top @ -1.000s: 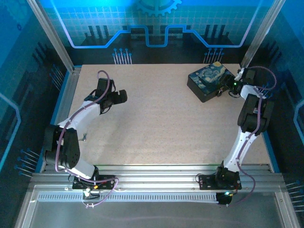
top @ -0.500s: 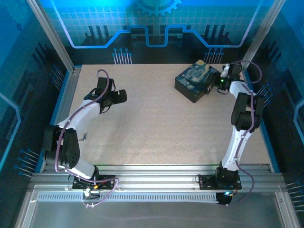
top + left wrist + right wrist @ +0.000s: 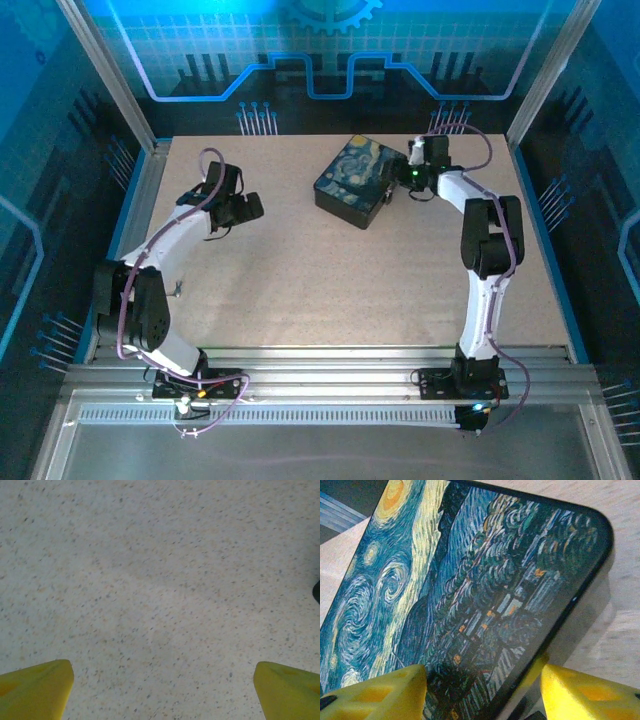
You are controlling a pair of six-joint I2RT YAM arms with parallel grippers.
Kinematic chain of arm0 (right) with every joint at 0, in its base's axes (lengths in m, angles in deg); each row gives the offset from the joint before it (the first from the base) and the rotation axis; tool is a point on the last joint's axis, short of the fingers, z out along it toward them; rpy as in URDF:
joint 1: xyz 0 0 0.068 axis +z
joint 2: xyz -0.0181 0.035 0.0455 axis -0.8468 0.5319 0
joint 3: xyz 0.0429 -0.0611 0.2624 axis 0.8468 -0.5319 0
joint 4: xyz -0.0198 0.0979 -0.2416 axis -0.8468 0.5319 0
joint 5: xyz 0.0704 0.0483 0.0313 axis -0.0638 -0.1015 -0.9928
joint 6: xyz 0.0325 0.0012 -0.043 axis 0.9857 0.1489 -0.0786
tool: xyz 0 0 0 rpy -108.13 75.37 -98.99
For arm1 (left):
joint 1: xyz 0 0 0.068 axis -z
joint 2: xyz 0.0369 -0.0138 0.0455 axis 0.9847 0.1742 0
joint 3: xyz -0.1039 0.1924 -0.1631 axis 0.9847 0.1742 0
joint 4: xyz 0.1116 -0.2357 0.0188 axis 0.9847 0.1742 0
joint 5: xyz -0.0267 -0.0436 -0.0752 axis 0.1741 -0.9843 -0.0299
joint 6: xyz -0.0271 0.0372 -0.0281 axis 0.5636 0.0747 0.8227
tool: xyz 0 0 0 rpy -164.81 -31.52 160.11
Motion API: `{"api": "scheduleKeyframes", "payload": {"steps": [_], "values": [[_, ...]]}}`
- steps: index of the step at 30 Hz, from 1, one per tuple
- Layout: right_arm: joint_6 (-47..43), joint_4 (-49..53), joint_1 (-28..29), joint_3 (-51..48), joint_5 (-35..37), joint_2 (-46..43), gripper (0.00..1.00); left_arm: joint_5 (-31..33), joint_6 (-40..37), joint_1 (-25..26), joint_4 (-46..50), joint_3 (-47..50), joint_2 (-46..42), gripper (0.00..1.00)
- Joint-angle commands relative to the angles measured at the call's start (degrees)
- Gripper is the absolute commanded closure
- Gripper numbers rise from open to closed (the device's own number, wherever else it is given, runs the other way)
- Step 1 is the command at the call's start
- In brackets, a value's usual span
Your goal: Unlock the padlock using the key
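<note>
A dark box with a swirling blue and yellow painted lid (image 3: 348,178) lies at the back middle of the table. My right gripper (image 3: 393,181) is at its right end. In the right wrist view the box (image 3: 470,580) is close up, and its near edge runs between the yellow fingers (image 3: 375,692) of the open right gripper (image 3: 482,687). The right-hand finger stands a little clear of the box's side. A small fitting on the box's near right side (image 3: 385,197) is too small to identify. My left gripper (image 3: 248,207) hovers open over bare table at the left, with nothing inside the left gripper (image 3: 162,685).
The speckled beige tabletop (image 3: 300,280) is framed by metal rails at the left (image 3: 140,200) and the front. A tiny pale metal item (image 3: 177,290) lies beside the left arm's lower link, too small to identify.
My right gripper has swept from the back right corner toward the left, and the painted box has slid left with it. The left gripper has shifted slightly.
</note>
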Motion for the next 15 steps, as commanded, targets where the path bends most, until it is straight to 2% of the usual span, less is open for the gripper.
{"api": "scheduleKeyframes", "payload": {"steps": [1,9,15], "values": [[0.4,4.8,3.8,-0.6,-1.9,0.5,0.38,3.1,5.7,-1.1,5.8,-1.8,-0.4,0.06],[0.9,6.0,10.1,-1.3,-3.4,0.6,0.37,6.2,14.4,-5.0,7.7,-0.5,-0.5,0.06],[0.3,9.2,14.1,2.3,-4.6,2.2,0.36,8.8,20.8,-6.4,10.0,0.2,0.6,0.06]]}}
